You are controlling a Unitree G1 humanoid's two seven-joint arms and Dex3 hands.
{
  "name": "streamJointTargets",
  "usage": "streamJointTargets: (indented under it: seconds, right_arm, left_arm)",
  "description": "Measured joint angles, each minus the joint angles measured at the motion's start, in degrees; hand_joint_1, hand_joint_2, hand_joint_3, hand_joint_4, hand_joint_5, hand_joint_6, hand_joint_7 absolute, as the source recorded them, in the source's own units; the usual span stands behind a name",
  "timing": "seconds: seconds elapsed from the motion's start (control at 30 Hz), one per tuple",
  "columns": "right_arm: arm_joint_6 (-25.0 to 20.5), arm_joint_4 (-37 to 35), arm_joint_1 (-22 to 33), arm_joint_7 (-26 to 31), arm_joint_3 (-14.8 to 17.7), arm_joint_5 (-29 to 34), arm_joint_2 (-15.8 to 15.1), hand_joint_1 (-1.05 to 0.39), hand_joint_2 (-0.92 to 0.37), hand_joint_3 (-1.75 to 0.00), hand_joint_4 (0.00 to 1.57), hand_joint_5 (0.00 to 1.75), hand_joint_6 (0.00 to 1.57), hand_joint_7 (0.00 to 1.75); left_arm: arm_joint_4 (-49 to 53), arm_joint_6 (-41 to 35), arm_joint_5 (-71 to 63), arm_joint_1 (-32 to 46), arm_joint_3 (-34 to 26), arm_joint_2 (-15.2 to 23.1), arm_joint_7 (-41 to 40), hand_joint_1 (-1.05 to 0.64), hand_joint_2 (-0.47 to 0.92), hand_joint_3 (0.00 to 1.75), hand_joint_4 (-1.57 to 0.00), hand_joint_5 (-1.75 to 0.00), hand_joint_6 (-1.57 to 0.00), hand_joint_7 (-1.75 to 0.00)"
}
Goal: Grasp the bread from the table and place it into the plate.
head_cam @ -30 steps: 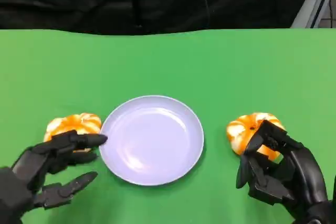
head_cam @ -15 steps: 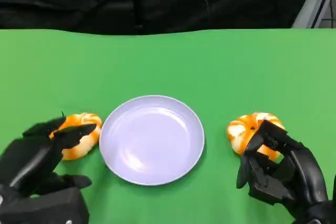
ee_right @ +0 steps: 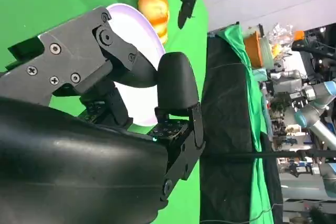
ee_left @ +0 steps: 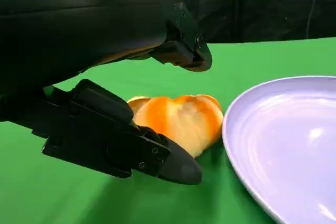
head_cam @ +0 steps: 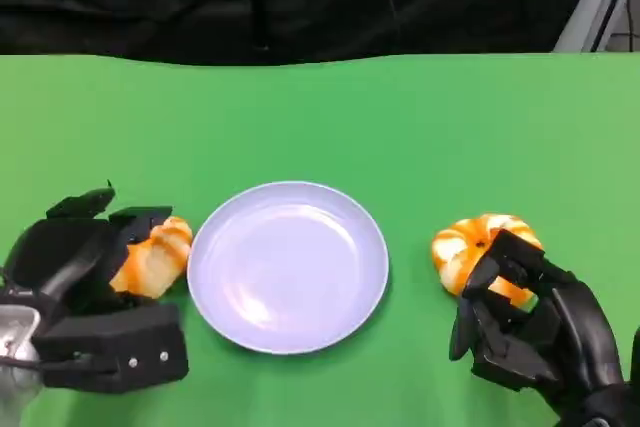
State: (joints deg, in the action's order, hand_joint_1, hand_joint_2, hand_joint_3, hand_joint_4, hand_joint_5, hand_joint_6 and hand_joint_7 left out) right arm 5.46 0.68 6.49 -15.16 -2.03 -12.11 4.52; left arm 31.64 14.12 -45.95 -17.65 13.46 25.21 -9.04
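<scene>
From the head view I see my left hand (head_cam: 85,277) open around the left bread (head_cam: 152,256), not yet closed on it, fingers over its top and a thumb below (the left wrist view shows the roll (ee_left: 176,121) between them, resting on the green table (head_cam: 400,117)). It sits just beside the lavender plate (head_cam: 288,265). My right hand (head_cam: 530,332) has its fingers curled, held above the table near the right bread (head_cam: 478,244), not touching it.
</scene>
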Motion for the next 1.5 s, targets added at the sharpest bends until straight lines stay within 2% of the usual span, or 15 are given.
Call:
streamJointTargets:
  seconds: [0.23, 0.47, 0.7, 0.77, 0.87, 1.23, 1.27, 1.33, 1.4, 1.5]
  right_arm:
    - [-0.02, 0.02, -0.01, 0.23, -0.2, 0.04, 0.01, -0.09, -0.58, -1.18, 0.85, 1.75, 0.61, 1.75]
    - [-0.24, 0.25, 0.02, 0.89, -0.66, 0.14, 0.03, -0.09, -0.58, -1.18, 0.85, 1.75, 0.62, 1.75]
    - [-0.24, 0.25, 0.02, 0.79, -0.67, 0.08, 0.02, -0.08, -0.58, -1.19, 0.84, 1.75, 0.61, 1.74]
    - [-0.24, 0.25, 0.02, 0.79, -0.66, 0.07, 0.02, -0.08, -0.57, -1.19, 0.85, 1.75, 0.62, 1.74]
    - [-0.24, 0.25, 0.02, 0.8, -0.66, 0.07, 0.02, -0.08, -0.57, -1.19, 0.86, 1.75, 0.63, 1.74]
    - [-0.24, 0.29, 0.04, 0.81, -0.73, 0.1, 0.02, -0.08, -0.57, -1.19, 0.85, 1.75, 0.62, 1.74]
    - [-0.24, 0.29, 0.04, 0.81, -0.74, 0.1, 0.02, -0.08, -0.57, -1.19, 0.85, 1.75, 0.62, 1.74]
    - [-0.23, 0.29, 0.04, 0.81, -0.74, 0.1, 0.02, -0.08, -0.57, -1.19, 0.85, 1.75, 0.62, 1.74]
    - [-0.23, 0.29, 0.05, 0.81, -0.74, 0.09, 0.02, -0.08, -0.57, -1.19, 0.85, 1.75, 0.62, 1.74]
    - [-0.23, 0.32, 0.05, 0.81, -0.74, 0.09, 0.02, -0.08, -0.58, -1.19, 0.85, 1.75, 0.62, 1.74]
  left_arm:
    - [12.98, -0.93, 0.9, -5.99, 3.05, -1.17, -3.34, -0.77, 0.92, 0.09, -0.24, -0.05, -0.44, -0.01]
    - [24.74, 1.78, 1.39, -10.84, 6.29, -2.72, -7.76, -0.73, 0.92, 0.09, -0.27, -0.05, -0.47, -0.01]
    - [30.65, 1.8, 2.73, -13.32, 8.45, -3.79, -9.09, -0.72, 0.92, 0.11, -0.28, -0.04, -0.47, -0.01]
    - [31.84, 1.82, 3.05, -14.05, 9.14, -3.96, -9.52, -0.64, 0.92, 0.1, -0.33, -0.06, -0.5, -0.02]
    - [33.58, 1.84, 3.11, -14.82, 10.4, -4.55, -10.8, -0.61, 0.92, 0.1, -0.35, -0.06, -0.5, -0.02]
    - [35.72, 1.85, 3.82, -15.73, 12.76, -5.03, -12.44, -0.55, 0.92, 0.12, -0.43, -0.05, -0.54, -0.02]
    - [35.77, 1.85, 3.91, -15.74, 12.9, -5.03, -12.49, -0.37, 0.92, 0.2, -0.62, -0.08, -0.68, -0.05]
    - [35.82, 1.93, 4.63, -15.74, 12.89, -5.09, -12.7, -0.21, 0.92, 0.25, -0.88, -0.11, -0.86, -0.07]
    - [35.84, 2.51, 5.57, -15.73, 12.83, -5.32, -13.82, -0.17, 0.92, 0.27, -0.99, -0.13, -0.95, -0.09]
    - [35.98, 3.2, 6.79, -15.58, 12.42, -5.47, -15.15, -0.11, 0.92, 0.2, -1.09, -0.16, -1.08, -0.11]
